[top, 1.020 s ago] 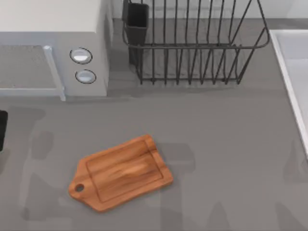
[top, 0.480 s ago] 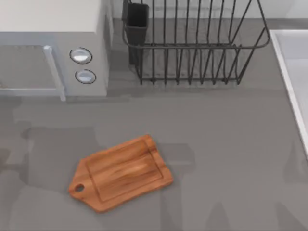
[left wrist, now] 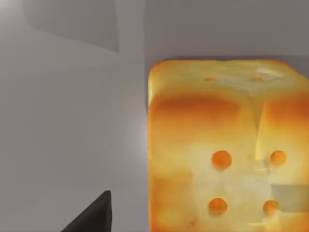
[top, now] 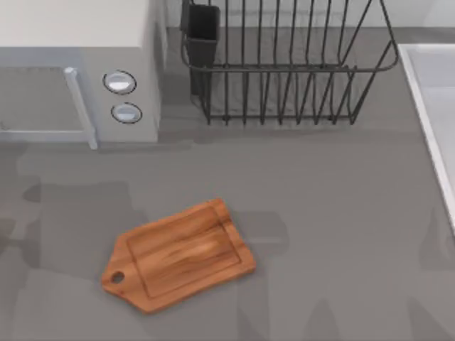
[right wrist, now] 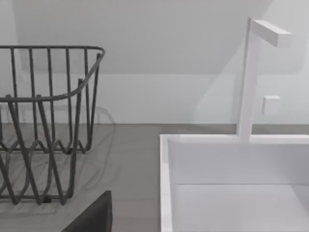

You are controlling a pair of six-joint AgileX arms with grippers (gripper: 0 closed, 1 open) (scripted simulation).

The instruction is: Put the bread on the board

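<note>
Bread: golden-yellow toasted slice with browner mottled patches (left wrist: 222,145), close up before the left wrist camera, against a pale grey surface; place relative to the table cannot be told.
Board: reddish-brown rectangular wooden cutting board with rounded corners, edge groove and holed handle (top: 178,254), lying bare and skewed on the near left of the grey table (top: 341,213), handle toward the near left.
Left tool: dark tip (left wrist: 91,215) beside the slice; apart or together cannot be told.
Right tool: dark tip (right wrist: 91,215), facing the black wire dish rack (right wrist: 43,121) and white sink (right wrist: 231,183); state cannot be told.
Step in hand, judged: closing in on the bread.
Done well: centre on the slice, clamp gently across its edges, lift level, set down mid-board, clear of the groove.
</note>
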